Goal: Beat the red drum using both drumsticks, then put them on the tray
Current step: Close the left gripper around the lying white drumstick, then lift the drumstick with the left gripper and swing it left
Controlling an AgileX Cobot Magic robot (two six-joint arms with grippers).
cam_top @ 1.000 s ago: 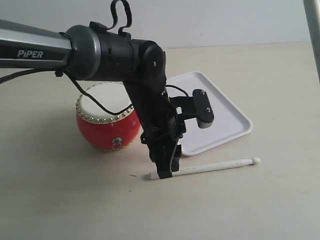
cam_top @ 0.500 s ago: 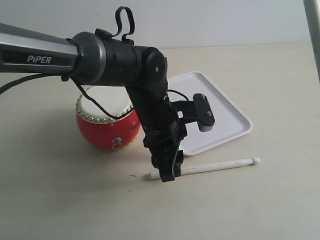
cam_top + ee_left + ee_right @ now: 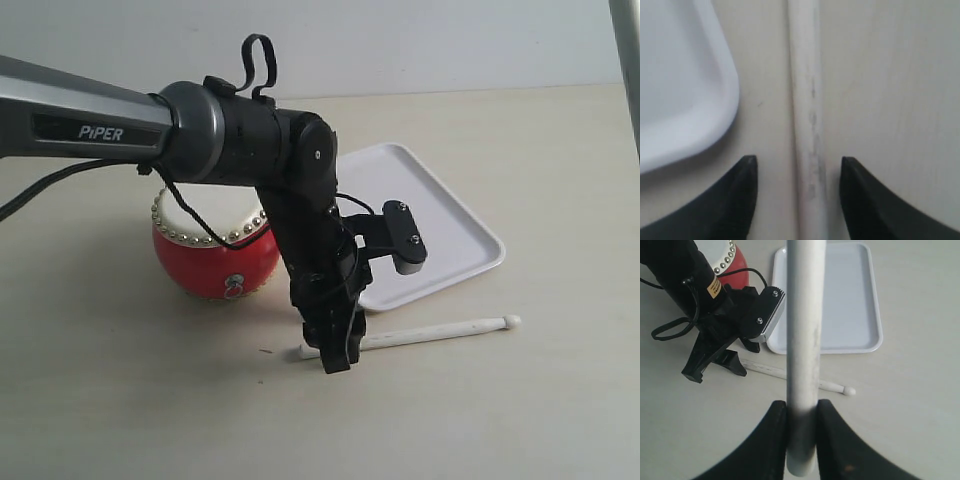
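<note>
left pincer (image 3: 797, 161) is half open, one finger on each side of the drumstick on the table (image 3: 806, 100). The left wrist view shows a clear gap between the shaft and each finger, so nothing is gripped. In the exterior view it sits low over the stick's butt end; can't tell if the tips touch the table (image 3: 150, 400). That stick lies flat just in front of the tray (image 3: 470, 245), roughly along its near edge. Its bead tip points to the right of the exterior view, and there is a sliver of table between the shaft and the tray's rounded corner. right pincer (image 3: 801, 407) is clamped on the second drumstick (image 3: 802, 315). Both fingers press the shaft near one end, and the stick runs straight out from the jaws, held in the air above the scene. Its far end is cut off by the picture edge. The tray lies flat on the table, behind and to the right of the left arm (image 3: 250, 150) in the exterior view. red drum (image 3: 215, 258) stands upright on the table just left of the tray, skin side up. The left arm partly hides it, and it is close to the tray, but can't tell whether they touch.
</note>
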